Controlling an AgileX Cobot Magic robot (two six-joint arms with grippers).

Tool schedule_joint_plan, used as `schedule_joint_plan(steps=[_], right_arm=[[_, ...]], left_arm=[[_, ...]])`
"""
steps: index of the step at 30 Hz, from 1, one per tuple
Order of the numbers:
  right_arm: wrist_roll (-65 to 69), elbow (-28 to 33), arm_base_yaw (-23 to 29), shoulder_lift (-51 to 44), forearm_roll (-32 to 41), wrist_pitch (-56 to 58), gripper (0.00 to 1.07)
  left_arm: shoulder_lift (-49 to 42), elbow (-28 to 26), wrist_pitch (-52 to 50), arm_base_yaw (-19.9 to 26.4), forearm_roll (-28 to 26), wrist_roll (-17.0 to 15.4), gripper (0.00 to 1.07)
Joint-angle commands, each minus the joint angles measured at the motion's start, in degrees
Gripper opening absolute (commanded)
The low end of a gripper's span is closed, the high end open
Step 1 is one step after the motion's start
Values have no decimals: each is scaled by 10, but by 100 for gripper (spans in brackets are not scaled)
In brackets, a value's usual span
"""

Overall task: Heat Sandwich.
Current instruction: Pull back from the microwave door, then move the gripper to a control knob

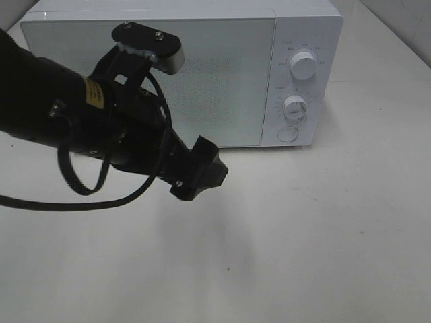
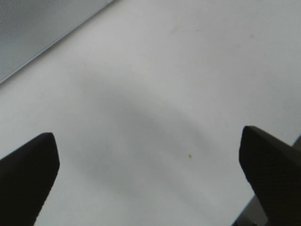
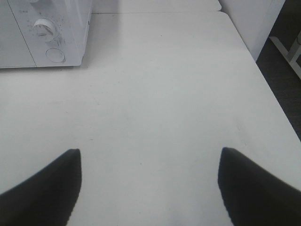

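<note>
- A white box-shaped microwave oven (image 1: 222, 81) with a pale speckled glass door stands shut at the back of the white table (image 1: 316, 242). I can't see through the door, so whatever it holds is hidden.
- The sandwich shows in none of the views. It may be inside the oven, but I cannot tell.
- The left gripper (image 2: 148, 134) hangs near the door, its black jaws wide apart over bare tabletop with nothing between them.
- The right gripper (image 3: 150, 151) hovers over the table toward the control-panel side, jaws apart and empty too.
- To my eye the bulky black left arm (image 1: 81, 114) crosses the door, so a careless swing could knock the door or shove the oven.
- If a dial needs setting, the upper white round knob (image 1: 304, 66) and lower white round knob (image 1: 294, 106) look small and smooth. Jaws could slip off, or press the round button (image 1: 289, 134) beneath by mistake.
</note>
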Motion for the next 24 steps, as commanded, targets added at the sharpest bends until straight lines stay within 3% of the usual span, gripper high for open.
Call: schedule_joint_plan(steps=[1,6,18,24], right_arm=[[-5,1,-3,-16,1,-2,76],[-5,1,-3,-16,1,-2,76],[-5,1,-3,-16,1,-2,76],[-5,1,-3,-16,1,-2,76]], left_arm=[[-30,1,69,7,-4,-4,104],[-52,1,138,56,-3,-21,104],[-66,1,286,244,-3,-17,104],[-66,1,332,303,20,-17,104]])
